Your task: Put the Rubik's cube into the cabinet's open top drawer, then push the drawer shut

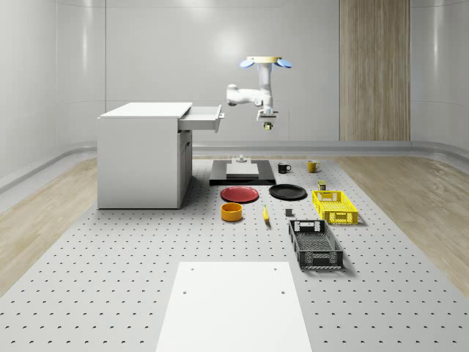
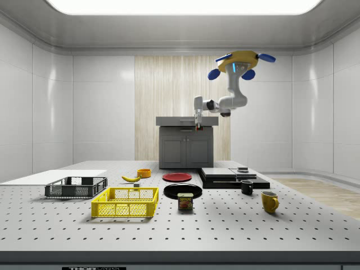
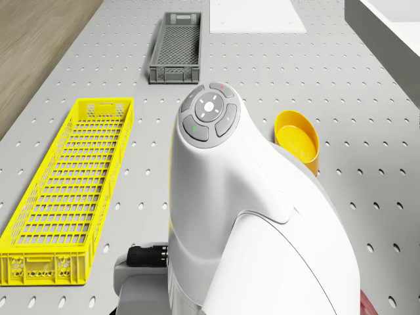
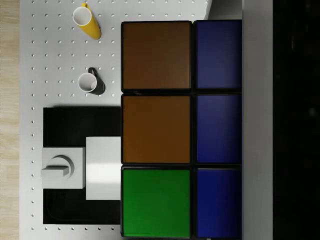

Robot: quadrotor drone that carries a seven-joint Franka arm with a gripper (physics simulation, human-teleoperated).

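Hovering drone (image 1: 262,61) holds jaws (image 1: 267,125) pinching Rubik's cube (image 4: 170,130) at drawer (image 1: 201,117) height, cabinet's (image 1: 139,158) 3 o'clock, not yet over the drawer.

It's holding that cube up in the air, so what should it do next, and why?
Probably carry the cube sideways toward the whole-scene view's left, over the open drawer. The drone hovers beside the cabinet, and the gripper hangs clear of the drawer, above the table.

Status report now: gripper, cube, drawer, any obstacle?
Gripper shut on multicoloured Rubik's cube, airborne. Drone hovering beside white cabinet's open top drawer. Path clear.
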